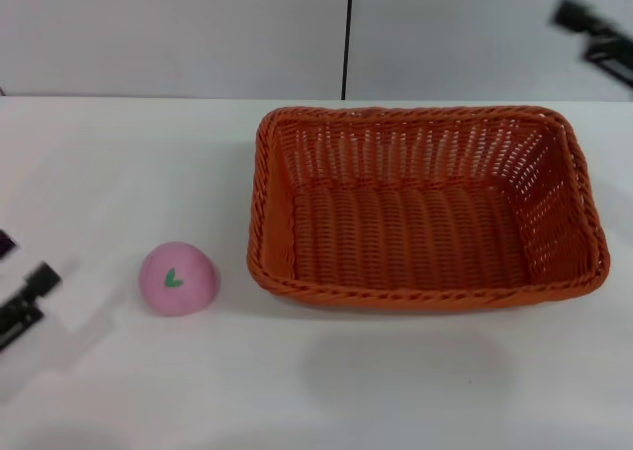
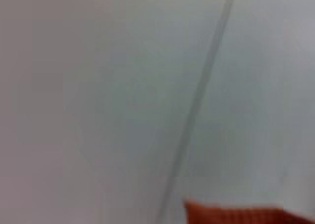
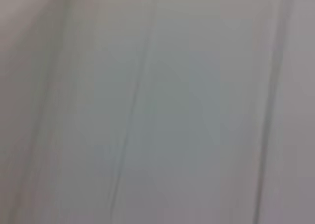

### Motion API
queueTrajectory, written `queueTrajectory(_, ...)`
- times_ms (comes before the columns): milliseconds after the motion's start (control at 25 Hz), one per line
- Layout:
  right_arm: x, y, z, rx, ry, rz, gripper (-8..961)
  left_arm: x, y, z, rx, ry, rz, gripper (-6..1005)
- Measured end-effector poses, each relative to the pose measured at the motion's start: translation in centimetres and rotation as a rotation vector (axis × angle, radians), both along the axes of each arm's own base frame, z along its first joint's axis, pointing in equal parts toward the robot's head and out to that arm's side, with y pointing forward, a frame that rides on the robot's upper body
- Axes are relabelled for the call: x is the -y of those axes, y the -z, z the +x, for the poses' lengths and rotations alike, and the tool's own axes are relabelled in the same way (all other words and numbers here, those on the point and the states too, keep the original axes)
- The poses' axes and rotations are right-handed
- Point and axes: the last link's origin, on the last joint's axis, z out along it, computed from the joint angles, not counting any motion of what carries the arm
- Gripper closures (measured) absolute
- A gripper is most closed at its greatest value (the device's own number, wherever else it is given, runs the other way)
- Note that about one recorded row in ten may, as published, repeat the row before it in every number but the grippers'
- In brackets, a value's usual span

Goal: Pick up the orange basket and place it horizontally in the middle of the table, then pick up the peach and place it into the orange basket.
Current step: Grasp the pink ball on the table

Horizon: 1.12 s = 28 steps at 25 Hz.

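Observation:
The orange basket lies lengthwise across the white table, right of centre, and holds nothing. A corner of the orange basket also shows in the left wrist view. The pink peach rests on the table to the basket's left, its green leaf mark facing me. My left gripper is at the left edge of the head view, a little left of the peach. My right gripper hangs high at the far right, above and behind the basket.
A pale wall with a dark vertical seam rises behind the table. The right wrist view shows only blurred grey surface.

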Motion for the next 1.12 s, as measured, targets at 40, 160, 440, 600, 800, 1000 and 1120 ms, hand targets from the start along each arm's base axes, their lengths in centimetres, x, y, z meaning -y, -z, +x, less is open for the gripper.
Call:
queueTrajectory(40,0.9,-0.2,0.8,-0.058,0.002,0.024,466,-0.1,0.2,0.0,-0.013,0.008,-0.033,216)
queueTrajectory(160,3.6,-0.3,3.5,-0.262,0.009,0.091,466,-0.6,1.0,0.0,-0.043,0.019,-0.098,218)
queueTrajectory(440,7.7,1.0,7.7,-0.451,0.119,0.198,466,-2.6,4.6,0.6,-0.16,0.014,-0.149,223)
queueTrajectory(600,8.9,1.3,8.5,-0.476,0.156,0.206,466,-3.2,5.4,0.8,-0.208,0.021,-0.09,225)
queueTrajectory(800,9.8,1.7,9.1,-0.499,0.188,0.201,466,-3.5,6.1,1.1,-0.235,0.028,-0.06,229)
queueTrajectory(1000,10.0,1.9,9.3,-0.509,0.205,0.197,466,-3.9,7.5,1.4,-0.259,0.031,-0.066,232)
queueTrajectory(1120,10.0,1.9,9.3,-0.507,0.205,0.197,466,-3.8,7.9,1.6,-0.26,0.03,-0.076,234)
